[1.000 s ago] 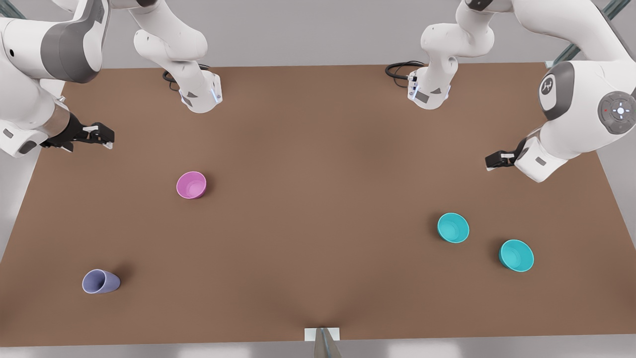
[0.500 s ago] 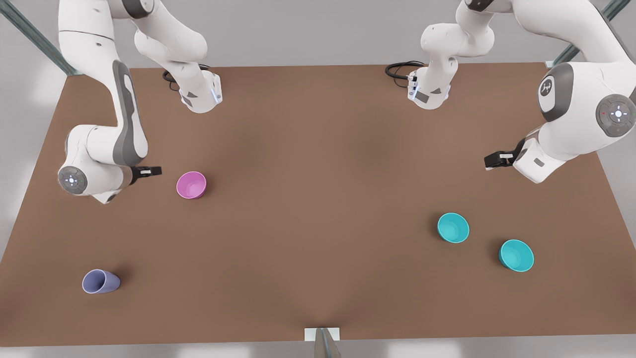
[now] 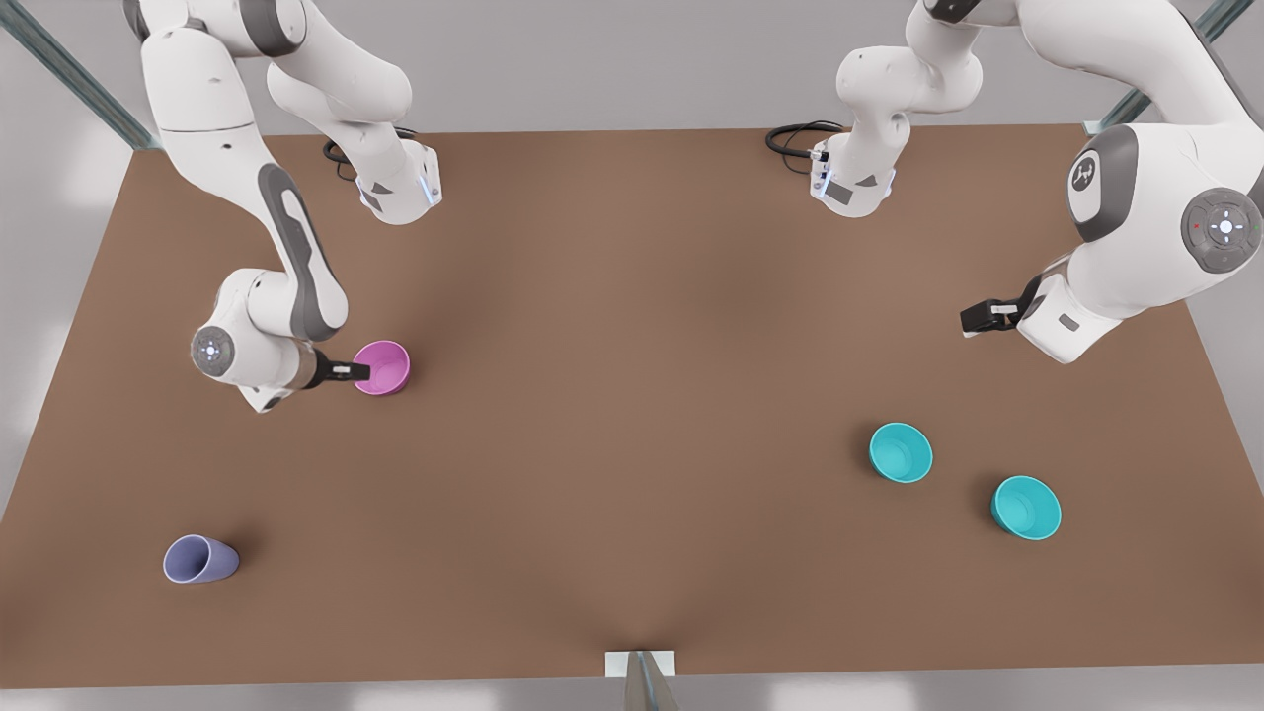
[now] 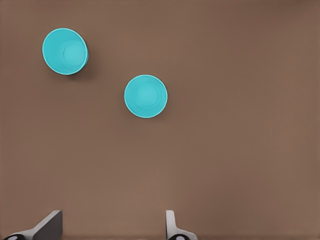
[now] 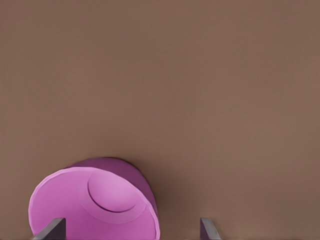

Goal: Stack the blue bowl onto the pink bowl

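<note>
The pink bowl (image 3: 382, 367) stands upright on the table toward the front view's left. My right gripper (image 3: 357, 372) is at its rim on the side away from the table's middle. In the right wrist view the pink bowl (image 5: 95, 205) lies close below, the right gripper (image 5: 130, 230) open with one finger over the bowl and one beside it. Two look-alike blue bowls (image 3: 901, 452) (image 3: 1026, 508) sit at the front view's right, apart from each other. My left gripper (image 3: 978, 321) hovers open behind them; its wrist view shows both blue bowls (image 4: 145, 96) (image 4: 65, 51) ahead of its fingertips (image 4: 172, 227).
A lavender-blue cup (image 3: 200, 559) stands upright near the front-left corner of the brown table (image 3: 632, 415). Both arm bases (image 3: 400, 188) (image 3: 851, 183) stand at the far edge. A small white bracket (image 3: 640, 664) sits at the near edge.
The right arm swung in from the front view's left edge and came down to the pink bowl's rim. The left arm barely moved. No bowl has shifted.
</note>
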### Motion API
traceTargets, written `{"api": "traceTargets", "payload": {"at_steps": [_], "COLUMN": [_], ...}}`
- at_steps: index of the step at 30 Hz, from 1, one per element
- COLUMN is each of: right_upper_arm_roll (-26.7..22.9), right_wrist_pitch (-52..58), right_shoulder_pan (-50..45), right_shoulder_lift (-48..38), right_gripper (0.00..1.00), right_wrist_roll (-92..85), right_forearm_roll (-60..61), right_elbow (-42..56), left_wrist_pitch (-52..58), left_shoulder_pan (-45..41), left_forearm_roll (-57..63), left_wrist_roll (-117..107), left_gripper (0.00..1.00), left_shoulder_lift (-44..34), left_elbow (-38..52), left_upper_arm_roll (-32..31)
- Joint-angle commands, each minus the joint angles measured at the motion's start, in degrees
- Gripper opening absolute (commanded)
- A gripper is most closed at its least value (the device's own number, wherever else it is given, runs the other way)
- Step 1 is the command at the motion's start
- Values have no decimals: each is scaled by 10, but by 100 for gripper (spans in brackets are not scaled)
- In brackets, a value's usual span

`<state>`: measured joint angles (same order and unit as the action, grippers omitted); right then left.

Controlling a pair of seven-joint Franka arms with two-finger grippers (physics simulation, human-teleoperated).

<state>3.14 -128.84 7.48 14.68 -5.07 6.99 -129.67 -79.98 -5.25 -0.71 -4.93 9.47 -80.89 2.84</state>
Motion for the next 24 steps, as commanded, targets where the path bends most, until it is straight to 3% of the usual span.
{"api": "traceTargets", "payload": {"at_steps": [1,12,14,17,20,22,24], "right_upper_arm_roll": [0,0,0,0,1,3,12], "right_wrist_pitch": [-58,-113,-113,-113,-106,-97,-83], "right_shoulder_pan": [-1,3,2,0,-1,-1,-1], "right_shoulder_lift": [3,18,25,31,25,21,18], "right_gripper": [100,100,74,58,34,21,21], "right_wrist_roll": [23,19,18,18,18,18,19], "right_forearm_roll": [5,5,5,5,5,5,5], "right_elbow": [-11,-56,-56,-54,-50,-46,-35], "left_wrist_pitch": [2,19,19,20,20,19,21], "left_shoulder_pan": [0,-3,-11,-11,-12,-13,-15], "left_forearm_roll": [0,-5,-3,-2,-3,-1,1], "left_wrist_roll": [-2,-1,-2,-2,-2,-3,-3], "left_gripper": [100,100,100,100,100,100,100], "left_shoulder_lift": [-1,-9,-10,-12,-18,-20,-22], "left_elbow": [0,0,0,0,0,0,0], "left_upper_arm_roll": [0,-4,-4,-4,-5,-20,-21]}}
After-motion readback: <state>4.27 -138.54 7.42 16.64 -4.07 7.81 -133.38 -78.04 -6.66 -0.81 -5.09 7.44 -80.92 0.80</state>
